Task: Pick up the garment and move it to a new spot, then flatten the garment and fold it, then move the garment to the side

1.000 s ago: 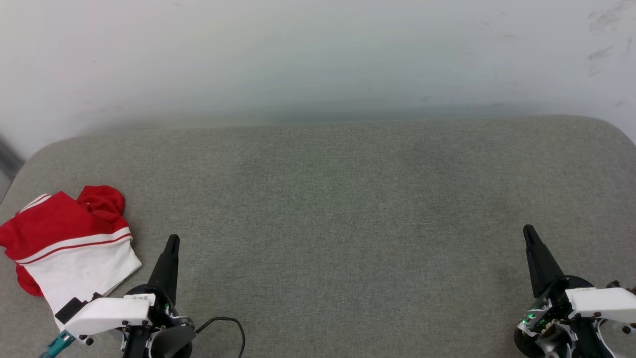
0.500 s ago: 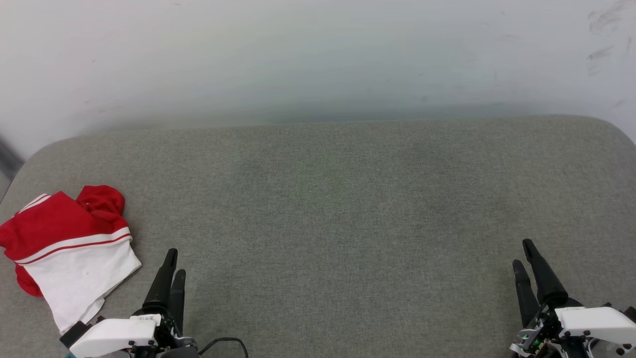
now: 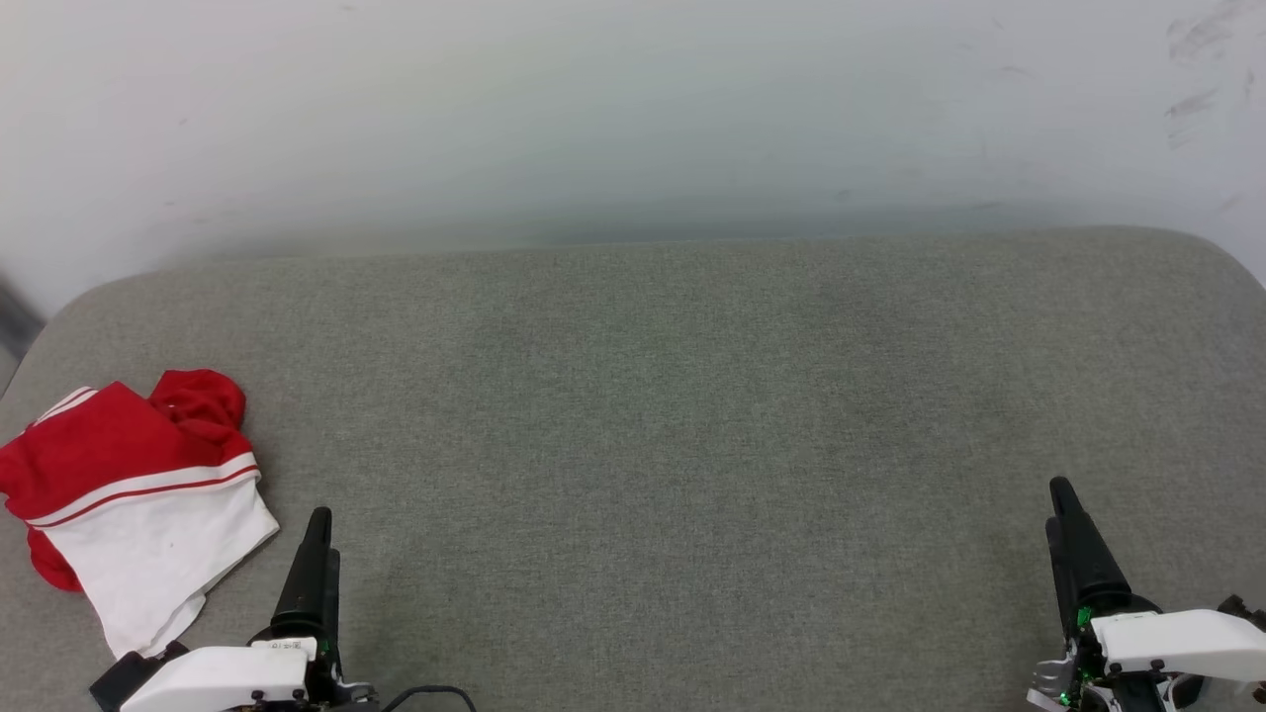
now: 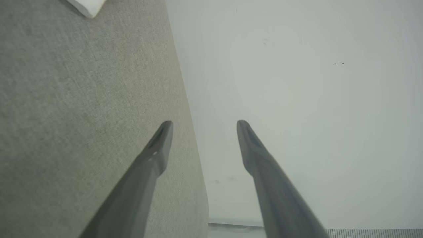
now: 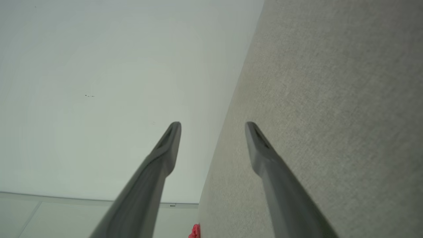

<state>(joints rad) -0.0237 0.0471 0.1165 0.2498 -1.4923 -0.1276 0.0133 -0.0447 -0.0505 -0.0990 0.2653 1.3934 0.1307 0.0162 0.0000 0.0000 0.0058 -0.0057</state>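
Observation:
The garment [image 3: 134, 494] lies crumpled at the left edge of the grey table [image 3: 673, 415], red on top with a white sleeve and red-white striped trim toward me. A white corner of the garment [image 4: 86, 6] shows at the top of the left wrist view, and a red scrap of the garment [image 5: 195, 231] at the bottom of the right wrist view. My left gripper [image 3: 318, 539] hovers just right of the garment, apart from it. In its wrist view the left gripper [image 4: 202, 125] is open and empty. My right gripper [image 3: 1060, 509] is at the lower right, and its wrist view shows the right gripper [image 5: 213, 127] open and empty.
A pale wall [image 3: 633, 119] rises behind the table's far edge. The table's rounded corners show at the far left and far right. A black cable [image 3: 430, 697] trails from my left wrist at the bottom edge.
Both grippers went from shut to open. Both arms drew back toward the bottom of the head view. The garment has not moved.

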